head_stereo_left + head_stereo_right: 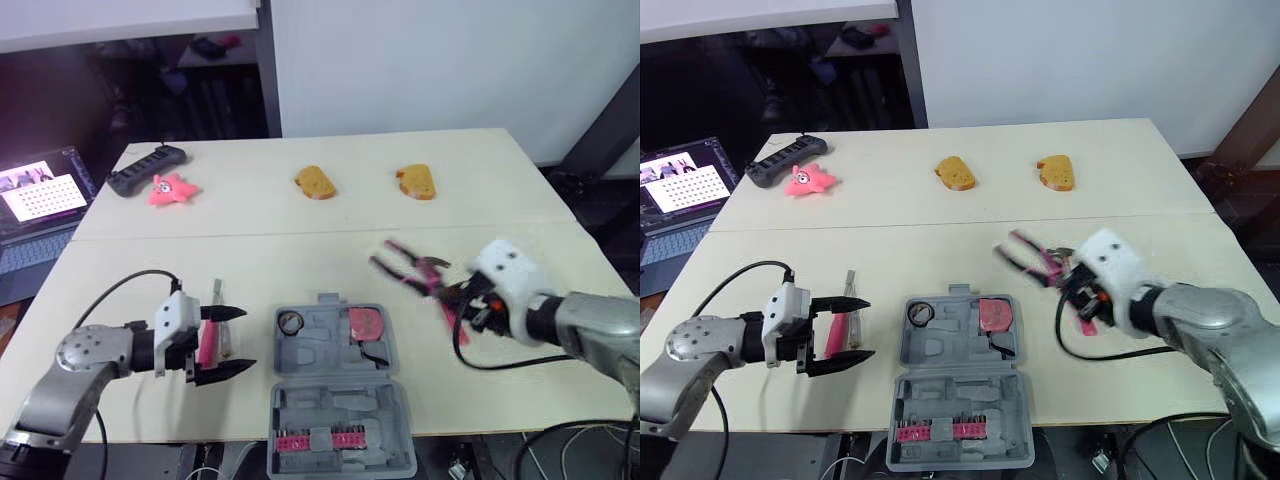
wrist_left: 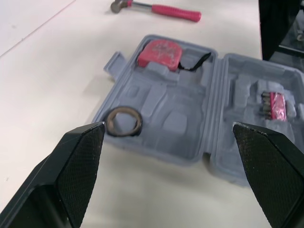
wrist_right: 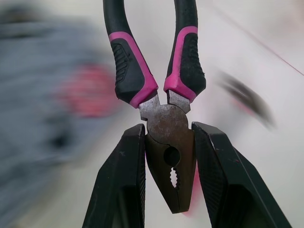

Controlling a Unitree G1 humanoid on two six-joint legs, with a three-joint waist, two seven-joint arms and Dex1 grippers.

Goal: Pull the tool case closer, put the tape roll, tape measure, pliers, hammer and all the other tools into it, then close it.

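Two hands over worktop [image 1: 300, 250]. L hand [image 1: 248, 339]: fingers spread wide, gripping nothing, just L of case [image 1: 335, 345] and aimed at it. Pink-handled screwdriver [image 1: 209, 335] lies on worktop at that hand, seen between its fingers from head cam; contact: can't tell. R hand [image 3: 168, 128]: pinching pliers [image 3: 167, 116] by the metal head, pink/black handles sticking out past fingertips. It sits R of case, clear of it.

Case lies open and flat near front edge, approx. centre; both halves grey moulded. Far half: tape roll [image 1: 290, 322] in its L pocket, tape measure [image 1: 366, 323] in its R pocket, black strap trailing. Near half: row of pink bits [image 1: 315, 441].

Hammer [image 2: 156, 9] on worktop on R side of case, pink handle, apart from case.

Far part of worktop: 2 brown lumps [image 1: 315, 182] [image 1: 416, 182] side by side, well apart. Pink toy [image 1: 172, 188] just beside black remote [image 1: 147, 168] at far-L corner. Laptop [image 1: 40, 200] off L edge, screen lit.
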